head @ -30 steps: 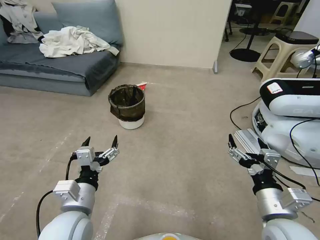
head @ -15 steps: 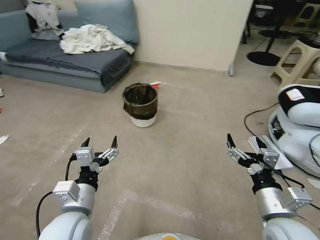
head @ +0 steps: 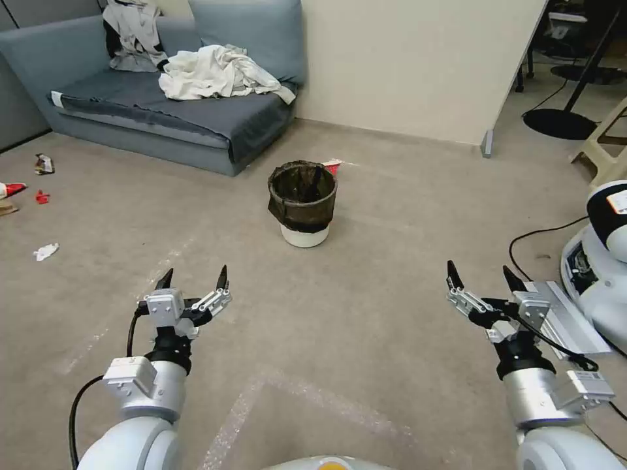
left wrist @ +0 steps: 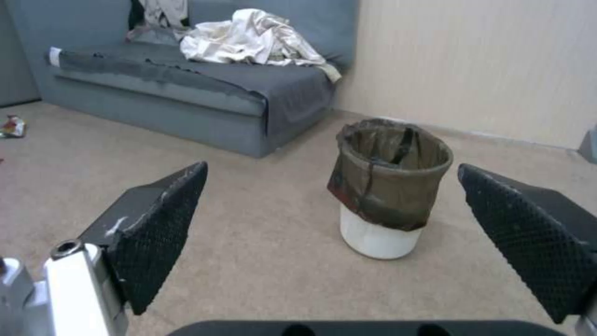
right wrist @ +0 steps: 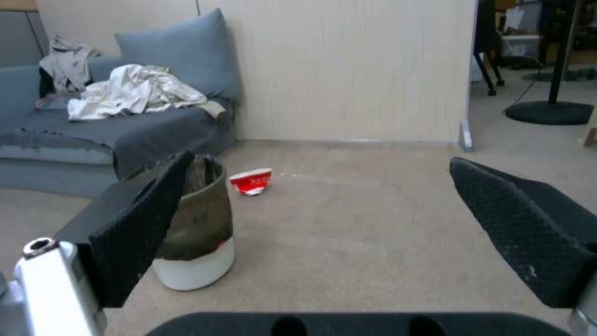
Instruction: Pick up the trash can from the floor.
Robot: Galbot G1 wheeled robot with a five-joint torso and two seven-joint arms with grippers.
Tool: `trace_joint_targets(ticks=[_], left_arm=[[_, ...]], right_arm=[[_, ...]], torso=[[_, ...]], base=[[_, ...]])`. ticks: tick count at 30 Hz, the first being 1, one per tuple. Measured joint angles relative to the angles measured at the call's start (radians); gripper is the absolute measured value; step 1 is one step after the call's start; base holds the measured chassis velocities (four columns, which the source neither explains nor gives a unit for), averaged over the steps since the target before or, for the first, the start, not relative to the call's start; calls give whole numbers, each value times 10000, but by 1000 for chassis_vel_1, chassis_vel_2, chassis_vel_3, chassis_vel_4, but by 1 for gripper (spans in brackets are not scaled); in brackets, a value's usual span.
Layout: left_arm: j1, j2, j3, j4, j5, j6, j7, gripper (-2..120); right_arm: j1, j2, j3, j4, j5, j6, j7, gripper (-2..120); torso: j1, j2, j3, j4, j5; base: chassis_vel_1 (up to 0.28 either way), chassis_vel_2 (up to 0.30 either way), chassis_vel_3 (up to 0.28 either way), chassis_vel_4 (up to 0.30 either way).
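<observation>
On the beige floor (head: 366, 307), the upright white plastic trash can (head: 303, 203) stands at two o'clock from the nearer, spread left gripper (head: 193, 282); right gripper (head: 482, 275) likewise agape.

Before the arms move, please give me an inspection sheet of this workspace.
Surface: floor, beige, faint tape marks.
Job's things: trash can upright on the floor, dark bag over its rim, untouched.
Clutter: crushed red-and-white cup behind the can; small litter far left.
Grippers: left gripper and right gripper open, short of the can, holding nothing.
Cables: black cable on the floor at right.
Surroundings: blue sofa with clothes, wall, another robot.
</observation>
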State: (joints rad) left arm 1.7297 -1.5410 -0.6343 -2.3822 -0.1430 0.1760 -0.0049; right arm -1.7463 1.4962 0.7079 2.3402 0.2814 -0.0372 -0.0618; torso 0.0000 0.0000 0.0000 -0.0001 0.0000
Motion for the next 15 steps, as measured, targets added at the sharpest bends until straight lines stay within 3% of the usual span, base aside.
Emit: trace_joint_targets(ticks=[9,15], left_arm=[[29,-15,-3,5,20,-7,14,100],[28,5,-13,11,9,-12,15,100]], right_arm=[[2,14,-6,-78,-6,180,-76,100],[2,46,-19,-66,-25,180,-112,100]], torso=[[0,0,0,1,-1],[0,0,0,2,-1]], base=[[0,0,0,0],[-55,61,78,-54]])
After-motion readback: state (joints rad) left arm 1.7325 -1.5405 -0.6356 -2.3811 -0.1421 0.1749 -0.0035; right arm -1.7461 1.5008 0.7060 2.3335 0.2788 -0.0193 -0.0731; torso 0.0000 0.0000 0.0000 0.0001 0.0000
